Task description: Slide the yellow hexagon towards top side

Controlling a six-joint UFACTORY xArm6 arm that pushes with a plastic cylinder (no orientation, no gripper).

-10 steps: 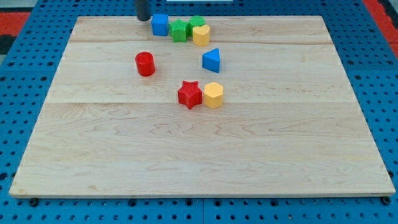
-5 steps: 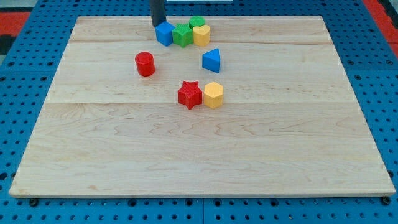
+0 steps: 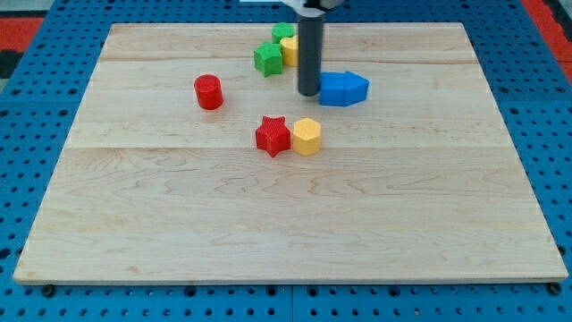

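Wooden tabletop (image 3: 286, 233) on a blue pegboard (image 3: 27, 179). Dark rod comes down from the view's top, my tip (image 3: 308, 92) sits on the tabletop in the upper middle area, touching or just beside the left edge of a blue block (image 3: 332, 88). A second blue block (image 3: 355, 88) is pressed against that one on the view's right; the two read as one blue mass, and their shapes are hard to make out. There's no hand on this rig, just the rod, so no open or closed state to tell. Yellow hexagon (image 3: 307, 136) lies below my tip toward the view's bottom, near the centre of the tabletop, apart from the tip and touching the red star (image 3: 273, 135) on its left. Red cylinder (image 3: 208, 91) stands alone, well to the view's left of the tip. Near the top edge a green block (image 3: 266, 59), another green block (image 3: 283, 32) and a yellow block (image 3: 290, 50) cluster together, just left of the rod; the yellow one is partly hidden by it.
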